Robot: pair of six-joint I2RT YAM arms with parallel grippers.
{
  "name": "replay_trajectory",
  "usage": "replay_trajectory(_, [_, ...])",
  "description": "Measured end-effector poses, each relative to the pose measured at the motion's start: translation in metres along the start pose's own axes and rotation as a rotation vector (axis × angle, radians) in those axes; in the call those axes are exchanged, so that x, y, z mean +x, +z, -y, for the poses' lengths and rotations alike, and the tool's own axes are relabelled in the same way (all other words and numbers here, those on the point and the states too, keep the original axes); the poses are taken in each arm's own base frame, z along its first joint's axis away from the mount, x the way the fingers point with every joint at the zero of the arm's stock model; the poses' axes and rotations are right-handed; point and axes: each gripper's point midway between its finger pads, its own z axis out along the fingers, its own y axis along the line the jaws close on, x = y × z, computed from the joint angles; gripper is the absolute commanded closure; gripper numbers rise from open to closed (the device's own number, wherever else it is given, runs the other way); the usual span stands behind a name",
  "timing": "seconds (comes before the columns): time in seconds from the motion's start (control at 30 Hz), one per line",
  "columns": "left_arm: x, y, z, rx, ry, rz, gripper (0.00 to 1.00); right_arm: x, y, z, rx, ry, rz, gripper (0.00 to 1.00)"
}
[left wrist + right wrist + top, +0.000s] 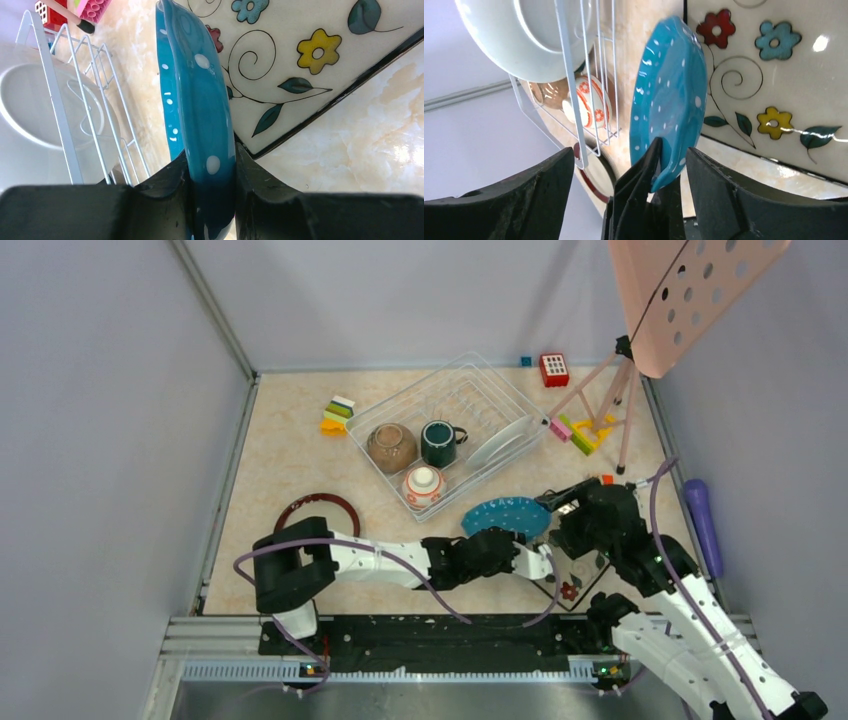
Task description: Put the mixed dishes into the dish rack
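My left gripper is shut on the rim of the blue white-dotted plate and holds it tilted between the dish rack and the black-rimmed square plate with flowers. My right gripper is open, its jaws wide apart on either side of the blue plate's lower edge and the left fingers. The rack holds the brown bowl, dark green mug, patterned bowl and white plate. The red-rimmed plate lies left of the rack.
Toy blocks lie at the rack's far left. A red keypad toy is at the back. A pink tripod with blocks at its foot stands at the right. A purple object lies along the right wall.
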Motion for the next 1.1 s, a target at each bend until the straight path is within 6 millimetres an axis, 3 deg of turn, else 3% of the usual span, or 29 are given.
replay_trajectory(0.23, [-0.005,-0.016,-0.001,0.026,-0.062,0.023,1.00,-0.035,-0.014,-0.017,-0.033,-0.127,0.174,0.14])
replay_trajectory(0.53, [-0.020,-0.053,-0.016,0.057,-0.214,0.108,1.00,-0.076,-0.030,-0.014,-0.010,-0.262,0.386,0.15])
replay_trajectory(0.9, [-0.028,-0.093,-0.059,0.010,-0.436,0.177,1.00,-0.097,-0.048,-0.017,-0.034,-0.298,0.502,0.17])
replay_trajectory(1.1, [-0.015,-0.117,-0.100,-0.032,-0.590,0.215,1.00,-0.096,-0.042,-0.014,-0.049,-0.298,0.506,0.18])
